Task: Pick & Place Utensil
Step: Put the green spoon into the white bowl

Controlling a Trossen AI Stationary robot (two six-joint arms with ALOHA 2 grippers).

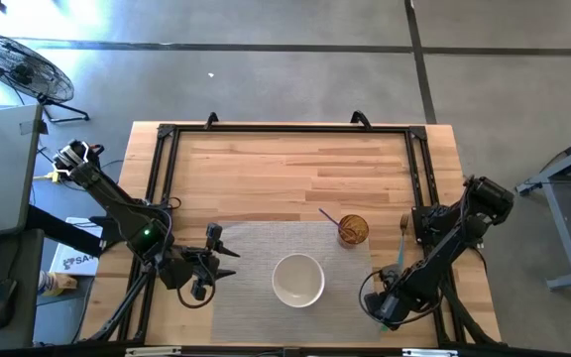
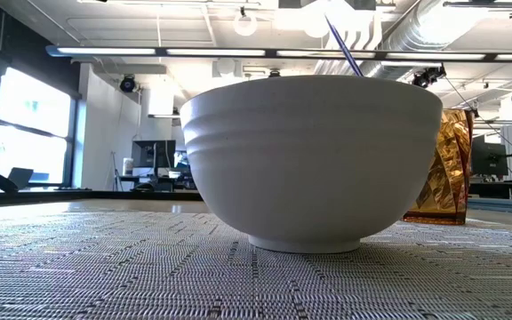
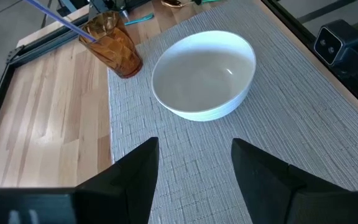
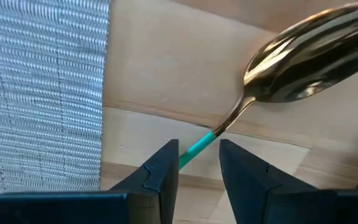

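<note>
A spoon with a gold bowl (image 4: 303, 56) and a teal handle (image 1: 401, 256) lies on the wood right of the grey placemat (image 1: 266, 248). My right gripper (image 4: 197, 163) is partly open around the handle's near end; in the high view it is at the table's near right (image 1: 397, 276). A white bowl (image 1: 297, 280) stands on the placemat. An amber glass (image 1: 353, 230) with a purple stick stands at the mat's far right corner. My left gripper (image 3: 194, 163) is open and empty over the mat's left part (image 1: 211, 260). My right gripper has the spoon's teal handle (image 4: 196, 148) between its two fingers, which come from the table's near side and lie along the handle. The gold bowl points toward the far edge. Whether the spoon is clear of the wood, I cannot tell.
A black frame (image 1: 167, 134) runs around the tabletop. Bare wood (image 1: 285, 169) lies beyond the mat. In the low view the bowl (image 2: 314, 160) fills the middle, with the glass (image 2: 438, 164) behind it to the right.
</note>
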